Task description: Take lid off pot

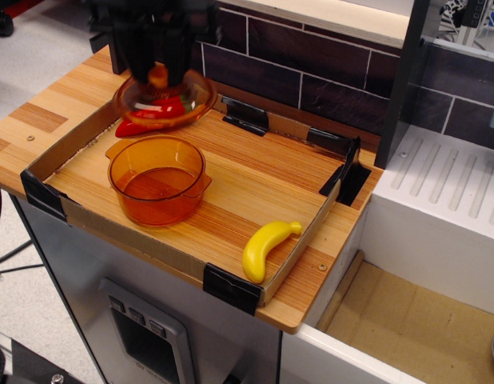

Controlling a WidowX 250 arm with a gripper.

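**Lid clear of pot, held aloft; set-down pending**

Nearest, at front edge: black corner bracket [231,290] clamping the cardboard tray wall [111,232] to the worktop [39,120]. Just behind, inside the tray's near right corner: yellow banana [265,246], lying flat, well apart from the pot.

Mid-tray, left: pot [157,179], translucent orange, upright, open-topped, both small side handles visible, apparently empty. Resting on the tray floor, close to the near wall.

Above and behind the pot: lid [164,98], translucent orange, domed, hanging in the air clear of the pot rim, somewhat blurred. Suspended by its central knob from the gripper [157,74], closed upon that knob; fingers dark and partly blurred, so exact bite unclear. Red object [147,122] partly seen through and below the lid, at the tray's far left; identity uncertain, possibly a toy pepper.

Far side: further black brackets [245,117] along the rear tray wall, dark tiled backsplash [311,64] behind. Right: white sink unit [447,192], separate from the tray.

Step in hand, by judgement: removal itself effectively done; lid separated and lifted. Next move likely calls for carrying sideways to bare tray floor, right of the pot, lowering level, then releasing the knob.

Obstructions: red object beneath the lid, rear brackets, tray walls; banana only if travelling far right. Open middle of tray unobstructed.
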